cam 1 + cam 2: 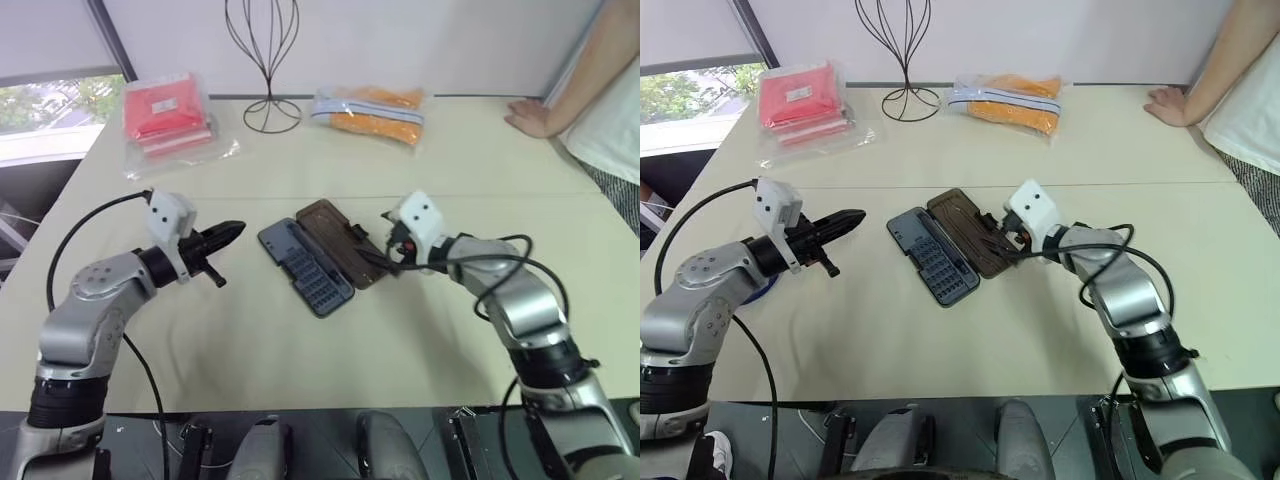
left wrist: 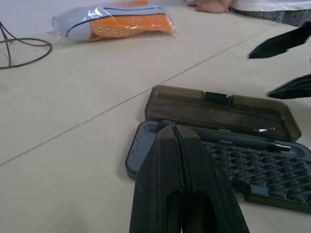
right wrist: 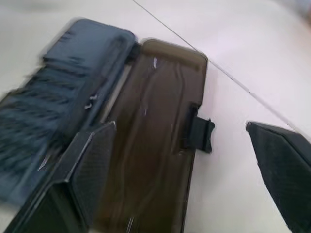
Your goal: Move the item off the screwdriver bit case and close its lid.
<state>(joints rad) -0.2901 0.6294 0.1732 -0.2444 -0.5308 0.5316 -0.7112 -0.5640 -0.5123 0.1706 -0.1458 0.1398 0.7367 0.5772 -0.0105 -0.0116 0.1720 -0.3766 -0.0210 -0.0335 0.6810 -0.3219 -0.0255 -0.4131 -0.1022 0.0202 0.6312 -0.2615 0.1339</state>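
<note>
Left eye view puts the screwdriver bit case (image 1: 305, 267) at the middle of the beige table (image 1: 300, 345), between the two arms. It lies open and flat. Its long axis runs on a diagonal, from the near end toward the robot's right to the far end toward its left. The dark grey-blue tray holds rows of small bits. The lid (image 1: 340, 242) is folded out on the tray's right side, lying flat on the table parallel to the tray, smoky brown, with its black latch tab (image 3: 199, 133) on the outer long edge, facing the right arm.

The right gripper (image 3: 182, 162) is at that outer edge of the lid, its two black fingers spread wide. In the right wrist view one finger (image 3: 92, 165) is over the lid panel and the other is over bare table beyond the tab; whether either touches cannot be told.

The left gripper (image 1: 228, 234) hangs just left of the case, apart from it, pointing roughly level toward the tray. Its fingers (image 2: 182, 179) are pressed together and hold nothing.

Farther back stand a black wire stand (image 1: 268, 60) at centre, a red plastic packet (image 1: 166, 118) to its left and an orange packet (image 1: 370, 112) to its right. A person's hand (image 1: 527, 117) rests on the far right edge of the table.
</note>
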